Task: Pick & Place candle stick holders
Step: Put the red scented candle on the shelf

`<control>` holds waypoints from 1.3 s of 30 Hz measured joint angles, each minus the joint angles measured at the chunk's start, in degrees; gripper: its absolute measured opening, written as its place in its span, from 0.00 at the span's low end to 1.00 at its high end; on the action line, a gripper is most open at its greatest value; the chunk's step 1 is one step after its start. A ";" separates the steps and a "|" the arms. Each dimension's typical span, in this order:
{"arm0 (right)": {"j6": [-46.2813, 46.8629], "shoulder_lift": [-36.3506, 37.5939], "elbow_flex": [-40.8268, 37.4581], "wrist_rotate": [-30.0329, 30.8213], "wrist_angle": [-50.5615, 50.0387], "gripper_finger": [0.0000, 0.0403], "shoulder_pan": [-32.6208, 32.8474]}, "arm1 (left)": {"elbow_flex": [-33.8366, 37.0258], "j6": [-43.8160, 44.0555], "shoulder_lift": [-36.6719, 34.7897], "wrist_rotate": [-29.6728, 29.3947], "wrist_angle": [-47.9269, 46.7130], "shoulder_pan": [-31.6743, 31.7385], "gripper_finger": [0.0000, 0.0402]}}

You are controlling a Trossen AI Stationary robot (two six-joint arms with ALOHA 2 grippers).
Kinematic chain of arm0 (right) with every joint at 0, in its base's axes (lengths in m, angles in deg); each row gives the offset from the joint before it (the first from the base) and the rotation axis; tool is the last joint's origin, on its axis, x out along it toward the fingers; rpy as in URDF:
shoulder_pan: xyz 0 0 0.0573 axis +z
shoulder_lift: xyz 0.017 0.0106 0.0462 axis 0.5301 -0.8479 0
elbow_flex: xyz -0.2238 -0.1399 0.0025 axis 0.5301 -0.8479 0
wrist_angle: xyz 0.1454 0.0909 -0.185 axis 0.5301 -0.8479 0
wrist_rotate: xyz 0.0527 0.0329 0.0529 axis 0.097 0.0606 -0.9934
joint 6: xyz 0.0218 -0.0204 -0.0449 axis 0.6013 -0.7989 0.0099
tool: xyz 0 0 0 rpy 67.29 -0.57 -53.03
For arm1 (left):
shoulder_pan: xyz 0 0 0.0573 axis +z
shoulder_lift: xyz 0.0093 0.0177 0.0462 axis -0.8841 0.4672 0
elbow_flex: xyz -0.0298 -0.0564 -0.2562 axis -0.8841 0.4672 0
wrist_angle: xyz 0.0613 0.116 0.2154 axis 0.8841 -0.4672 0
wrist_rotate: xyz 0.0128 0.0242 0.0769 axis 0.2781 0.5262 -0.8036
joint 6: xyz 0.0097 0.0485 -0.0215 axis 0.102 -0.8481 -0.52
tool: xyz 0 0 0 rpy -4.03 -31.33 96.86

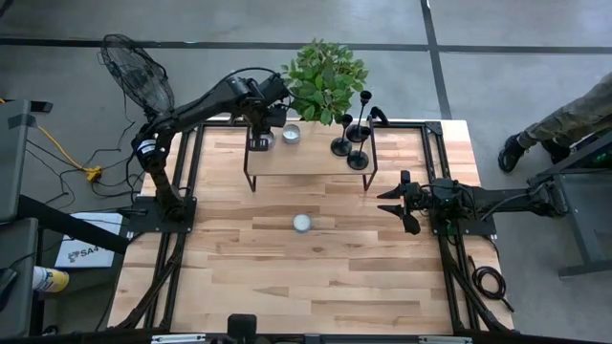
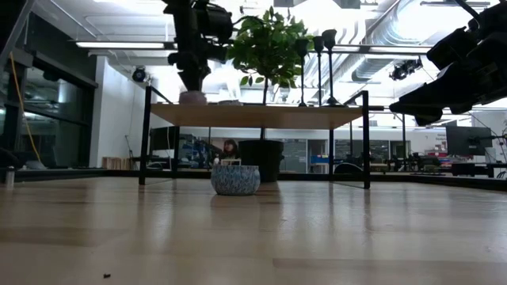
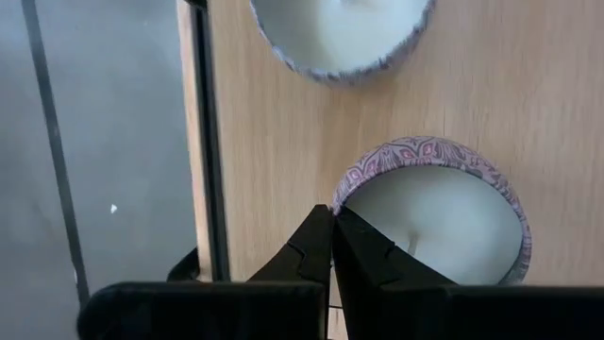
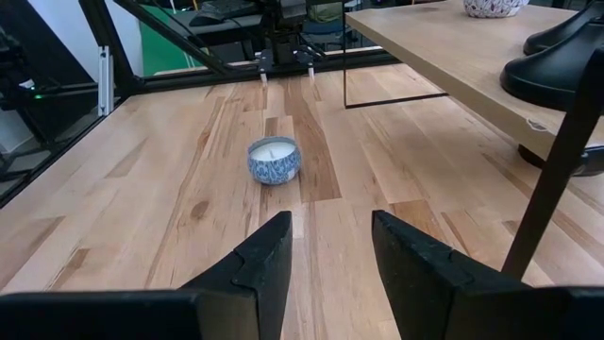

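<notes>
Three black candle stick holders [image 1: 350,143] stand by their round bases on the right end of a raised wooden shelf [image 1: 306,164]; their bases also show in the right wrist view [image 4: 562,66]. Two candle tins are at the shelf's left end: a purple-patterned one [image 3: 429,222] and a second [image 3: 335,33]. My left gripper [image 1: 261,134] is shut, pointing down, its tips [image 3: 332,215] at the purple tin's rim. My right gripper [image 1: 395,205] is open and empty, right of the shelf above the table. A blue candle tin [image 1: 302,223] rests on the table. My left gripper comes from above with shut fingers [image 3: 316,241] at the outer edge of the purple tin's rim [image 3: 347,184]. They hold the tin up by it. The tin is tilted, just off the shelf.
A potted plant [image 1: 323,75] stands behind the shelf. The shelf's thin black legs [image 4: 557,170] stand on the table. A fan [image 1: 137,72] is off the far left corner. A person's leg [image 1: 555,124] shows beyond the right edge.
</notes>
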 joint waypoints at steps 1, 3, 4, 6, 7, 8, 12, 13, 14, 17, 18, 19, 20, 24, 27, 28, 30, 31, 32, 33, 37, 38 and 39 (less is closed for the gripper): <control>-0.03 0.00 0.00 0.01 -0.01 0.35 0.00 | 0.57 -0.01 0.00 -0.01 0.02 0.00 0.00; -0.06 0.00 0.00 0.00 0.01 0.35 0.00 | 1.60 -0.01 -0.02 -0.75 0.23 0.02 0.00; -0.01 0.00 0.00 0.01 -0.01 0.35 0.00 | 1.93 -0.04 -0.01 -1.35 0.48 0.02 0.00; -0.07 0.00 -0.01 0.00 0.01 0.35 0.00 | 2.09 -0.02 0.02 -1.81 1.08 0.02 0.00; -0.07 0.00 0.00 0.01 0.01 0.35 0.00 | 2.09 -0.02 -0.02 -1.87 1.41 0.02 0.00; -0.01 0.00 0.00 -0.01 0.01 0.35 0.00 | 2.09 -0.02 -0.02 -1.96 1.88 0.00 0.00; -0.05 0.00 0.00 0.01 0.01 0.35 0.00 | 2.09 -0.04 -0.02 -3.70 2.64 0.02 0.00; 0.00 0.00 0.00 0.01 0.00 0.35 0.00 | 2.09 -0.04 -0.02 -3.81 2.88 0.02 0.00; -0.03 0.00 0.00 0.01 0.00 0.35 0.00 | 2.09 -0.04 0.00 -3.80 3.09 0.02 0.00; 0.00 0.00 0.00 0.00 0.01 0.35 0.00 | 2.09 -0.04 0.00 -3.80 3.15 0.02 0.00; -0.02 0.00 0.00 -0.01 0.01 0.35 0.00 | 2.09 -0.02 0.00 -3.75 3.09 0.02 0.00; -0.06 0.00 0.00 0.00 0.01 0.35 0.00 | 2.09 -0.02 0.00 -3.72 2.96 0.02 0.00; -0.07 0.00 0.00 0.01 0.00 0.35 -0.01 | 2.09 -0.02 0.00 -3.67 2.86 0.02 0.00; -0.07 0.00 0.00 -0.01 0.01 0.35 -0.02 | 2.09 -0.02 0.00 -3.63 2.84 0.02 0.00; -0.06 0.00 0.00 -0.01 0.01 0.35 0.00 | 2.09 -0.02 0.00 -3.60 2.64 0.02 0.00; -0.07 0.00 0.00 -0.01 -0.01 0.35 -0.01 | 2.09 -0.02 0.00 -3.52 2.33 0.02 0.00; 0.00 0.00 -0.02 -0.01 -0.01 0.35 0.00 | 2.09 -0.05 0.00 -2.78 1.62 0.02 0.00; -0.03 0.00 0.00 0.01 0.01 0.35 0.00 | 2.09 -0.06 0.00 -2.75 1.30 0.02 0.00; -0.07 0.00 0.00 0.01 -0.01 0.35 -0.02 | 2.09 -0.04 0.00 -2.78 1.20 0.02 0.00; -0.06 0.00 -0.02 0.00 0.01 0.35 0.00 | 2.09 -0.02 0.00 -2.61 1.30 0.02 0.00; -0.07 0.01 0.00 0.00 0.01 0.35 0.00 | 2.09 -0.02 0.00 -1.48 1.30 0.02 0.00; -0.02 0.00 0.00 0.00 -0.01 0.35 -0.01 | 2.09 -0.02 0.00 -1.29 1.31 0.02 0.00; -0.01 0.00 0.00 0.00 -0.01 0.35 0.00 | 2.09 -0.01 0.00 -1.26 1.29 0.02 0.00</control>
